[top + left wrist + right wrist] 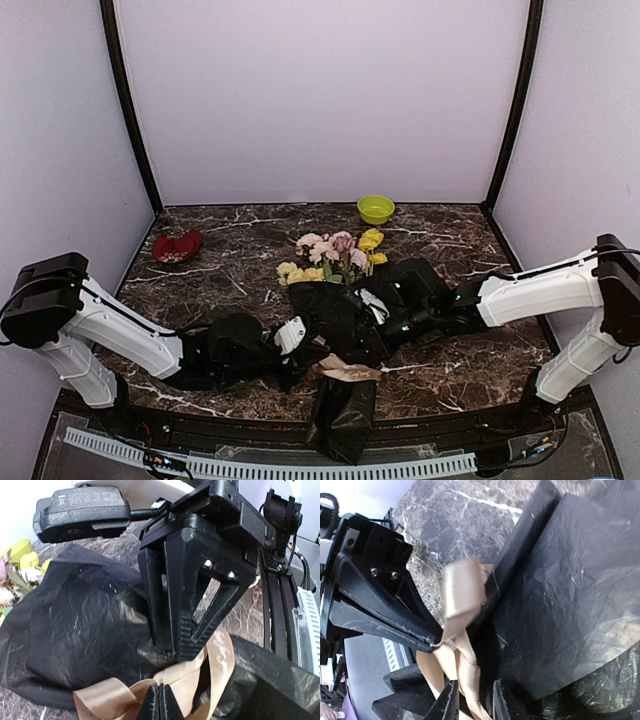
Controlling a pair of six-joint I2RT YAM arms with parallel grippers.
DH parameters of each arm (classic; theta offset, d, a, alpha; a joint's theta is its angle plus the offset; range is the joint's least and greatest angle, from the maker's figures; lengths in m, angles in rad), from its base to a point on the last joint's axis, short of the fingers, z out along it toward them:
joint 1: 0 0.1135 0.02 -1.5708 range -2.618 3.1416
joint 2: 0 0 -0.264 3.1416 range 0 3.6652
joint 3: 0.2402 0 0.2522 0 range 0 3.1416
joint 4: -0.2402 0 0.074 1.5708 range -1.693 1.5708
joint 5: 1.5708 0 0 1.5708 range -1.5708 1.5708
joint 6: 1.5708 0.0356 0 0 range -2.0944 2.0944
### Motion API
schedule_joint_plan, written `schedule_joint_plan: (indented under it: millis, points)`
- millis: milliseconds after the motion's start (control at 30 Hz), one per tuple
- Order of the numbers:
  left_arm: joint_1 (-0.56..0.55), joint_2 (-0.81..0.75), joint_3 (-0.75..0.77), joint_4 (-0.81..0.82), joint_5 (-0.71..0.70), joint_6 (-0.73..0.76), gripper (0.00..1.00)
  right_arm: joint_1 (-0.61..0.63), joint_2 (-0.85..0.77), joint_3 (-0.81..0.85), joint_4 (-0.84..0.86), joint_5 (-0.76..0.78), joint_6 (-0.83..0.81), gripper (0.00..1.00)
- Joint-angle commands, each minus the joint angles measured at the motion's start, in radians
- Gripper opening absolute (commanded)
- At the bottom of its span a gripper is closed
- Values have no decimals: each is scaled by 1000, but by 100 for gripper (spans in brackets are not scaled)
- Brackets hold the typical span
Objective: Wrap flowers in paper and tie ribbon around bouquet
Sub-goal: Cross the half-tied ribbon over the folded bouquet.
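The flowers point(335, 250) sit in the paper point(330, 310) — wrapping looks done, ribbon point(100, 697) not yet tied. Here the left tool point(160, 702) pinches the ribbon; the right tool point(476, 695) is slightly parted around it.

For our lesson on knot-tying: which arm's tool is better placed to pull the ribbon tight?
Probably left: the left tool is shut on the ribbon; the right tool stands parted around it.

Bouquet point(325, 300) mid-table — pink, yellow blooms point(335, 255) far end; tan ribbon point(345, 372) near end
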Motion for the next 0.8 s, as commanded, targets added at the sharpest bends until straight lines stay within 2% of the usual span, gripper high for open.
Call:
schedule_joint_plan:
  millis: [0,400,767]
  points:
    - [-2,-5,31,63,24,3,0,-5,-90,-30,84,10,0,25]
    - [-2,68,102,89,70,-6,0,12,-106,-104,233,-18,44,25]
    - [0,54,69,109,22,-60,0,13,-122,-157,317,-18,44,25]
